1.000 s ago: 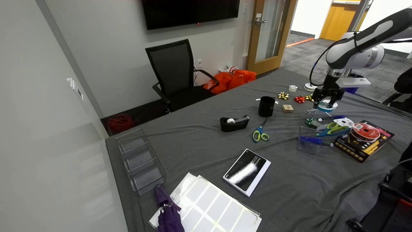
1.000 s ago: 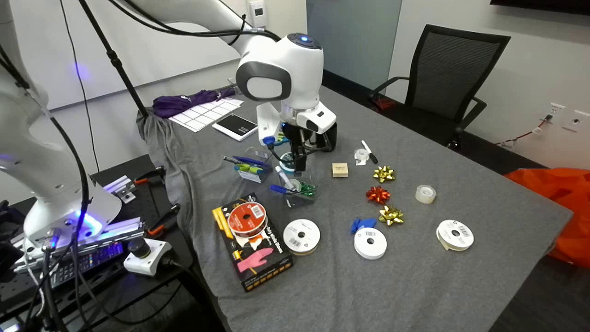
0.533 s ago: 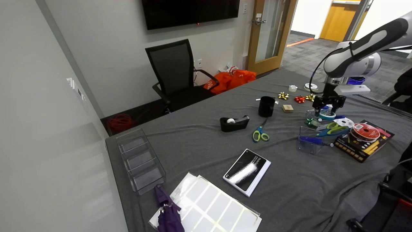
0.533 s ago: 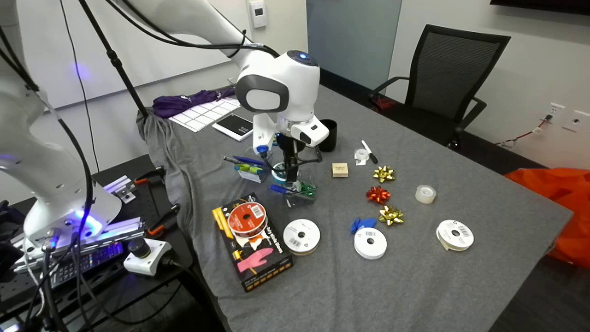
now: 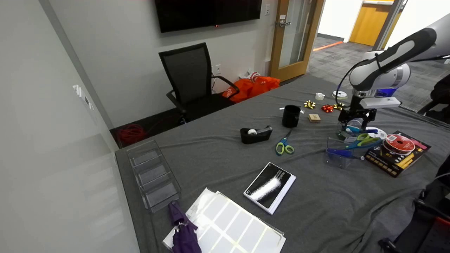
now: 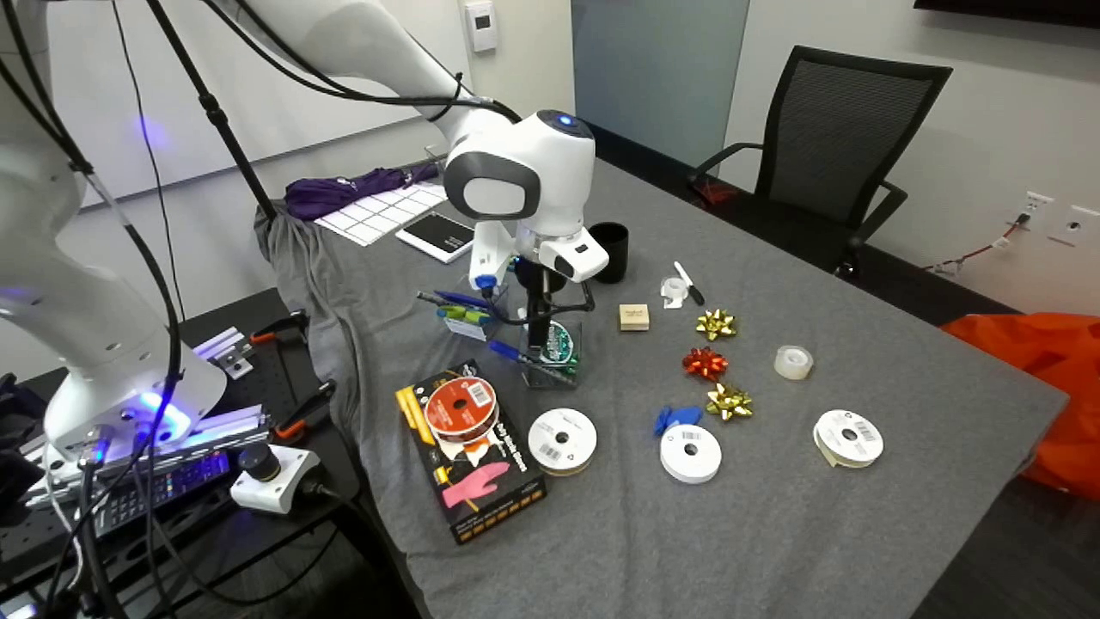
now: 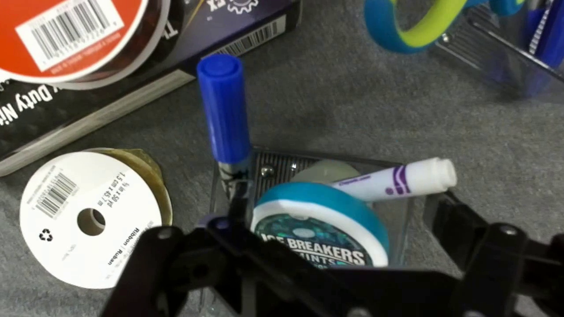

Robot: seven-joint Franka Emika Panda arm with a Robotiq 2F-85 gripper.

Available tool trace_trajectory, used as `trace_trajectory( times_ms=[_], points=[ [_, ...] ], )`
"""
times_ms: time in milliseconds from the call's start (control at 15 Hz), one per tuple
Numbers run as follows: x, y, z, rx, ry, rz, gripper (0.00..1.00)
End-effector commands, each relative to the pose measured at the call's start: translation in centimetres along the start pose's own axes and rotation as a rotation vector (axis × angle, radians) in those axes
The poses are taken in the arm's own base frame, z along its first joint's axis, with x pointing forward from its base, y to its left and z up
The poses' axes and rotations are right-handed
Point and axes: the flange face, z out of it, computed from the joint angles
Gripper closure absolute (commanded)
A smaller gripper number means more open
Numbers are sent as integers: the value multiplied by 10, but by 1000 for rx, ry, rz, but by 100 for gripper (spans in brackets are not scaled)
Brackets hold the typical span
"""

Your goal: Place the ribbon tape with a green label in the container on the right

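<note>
The round teal-edged piece with a green label (image 7: 308, 233), the task's ribbon tape, reads ICE BREAKERS MINTS like a tin. It lies tilted in a clear container (image 7: 282, 162), on a white marker (image 7: 387, 182) and other small items. It also shows in both exterior views (image 5: 353, 129) (image 6: 559, 342). My gripper (image 7: 341, 198) reaches down at this container, fingers apart on both sides of the piece. A gap shows between the piece and the right finger; the left finger overlaps its edge. The gripper body hides the piece's lower part. The container also shows in an exterior view (image 6: 540, 378).
A blue marker (image 7: 224, 110) sticks up from the container. A second clear container (image 5: 335, 158) holds scissors and pens. A white ribbon spool (image 7: 66, 220) lies beside, and a red spool (image 6: 461, 408) sits on a glove box (image 6: 490, 507). A black cup (image 5: 291, 116) stands nearby.
My gripper has come down with the piece between its fingers, into the container. The fingers now stand apart from it, and the piece rests in the container.
</note>
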Motion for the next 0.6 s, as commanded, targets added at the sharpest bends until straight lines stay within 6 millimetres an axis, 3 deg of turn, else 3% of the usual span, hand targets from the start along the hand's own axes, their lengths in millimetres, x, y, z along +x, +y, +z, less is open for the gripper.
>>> trace_trajectory(
  times_ms=[0,267,533],
  points=[
    [3,0,0,-19,7,17,0],
    [1,0,-7,-8,3,13,0],
    [-4,-2,-36,19,39,9,0]
  ],
)
